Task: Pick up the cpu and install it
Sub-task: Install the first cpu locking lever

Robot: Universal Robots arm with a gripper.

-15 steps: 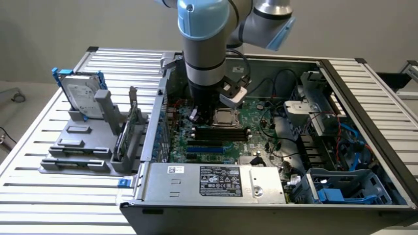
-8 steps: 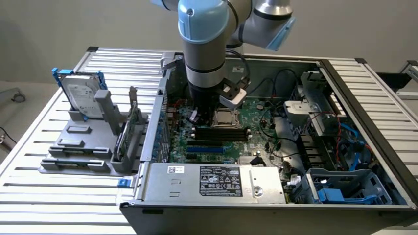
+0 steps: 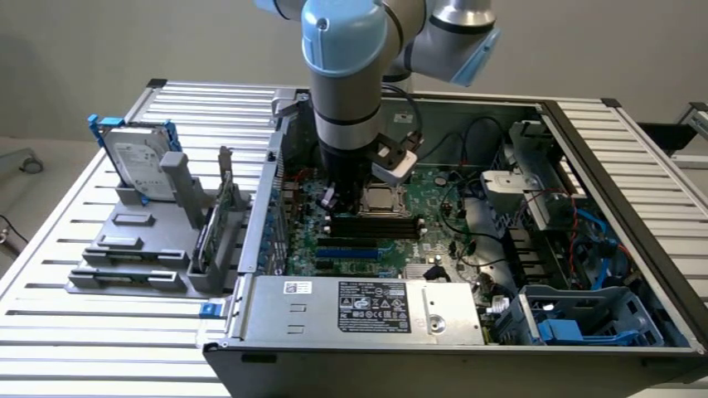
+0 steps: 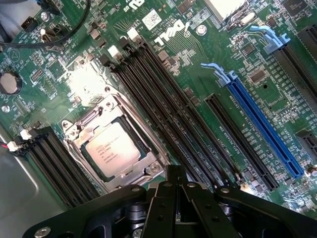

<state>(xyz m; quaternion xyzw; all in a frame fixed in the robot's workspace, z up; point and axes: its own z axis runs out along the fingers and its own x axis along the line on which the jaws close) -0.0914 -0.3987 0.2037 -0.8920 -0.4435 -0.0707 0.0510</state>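
My claw (image 4: 173, 186) is pressed together and pinches nothing. It hangs low inside the open computer case (image 3: 619, 249), just above the motherboard (image 4: 208, 64), close beside the socket (image 4: 113, 148).

The cpu (image 4: 111, 151) sits flat in the socket, its pale metal top plate facing up with printed text visible. The metal socket frame surrounds it on all sides. My claw is apart from the cpu, not touching it.

Black memory slots (image 4: 168, 119) run in a row just beside the socket, between it and a long blue expansion slot (image 4: 262, 129). A second, shorter bank of black slots (image 4: 54, 166) lies on the other side of the socket.

In the exterior view, my arm (image 3: 348, 75) descends vertically into the case near its middle. The case lies on its side on the slatted desk (image 3: 66, 332). Toward the exterior view's left, a grey fixture (image 3: 144, 249) stands on the desk beside the case and holds a hard drive (image 3: 138, 157) upright in a blue frame. The power supply (image 3: 366, 307) occupies the near edge of the case.
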